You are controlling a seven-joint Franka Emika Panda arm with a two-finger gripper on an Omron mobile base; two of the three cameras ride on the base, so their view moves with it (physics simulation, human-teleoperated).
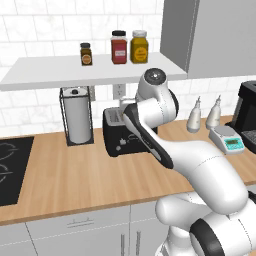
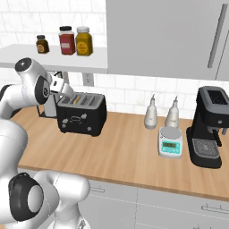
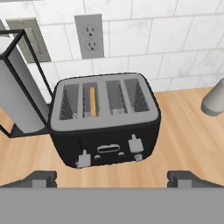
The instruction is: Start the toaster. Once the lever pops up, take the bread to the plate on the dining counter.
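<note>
Hovering above the toaster point(image 3: 104, 120), frame centre, your fingers point(image 3: 112, 178) are spread wide, holding nothing. Bread point(image 3: 92, 101) sits in its second slot. Risk: two levers, pressing the right one point(image 3: 135, 144) toasts nothing.

You won't find any text you can actually read here. The 3 labelled jars on the white wall shelf, a small brown one point(image 1: 86, 54), a red one point(image 1: 119, 48) and a yellow one point(image 1: 139, 47), carry labels too blurred to make out. The small white kitchen scale point(image 2: 170, 142) on the wood worktop has a green display with no legible digits. The black boxy toaster point(image 3: 105, 122) shows small white marks on its front point(image 2: 75, 118), but they form no letters you can decipher.
</note>
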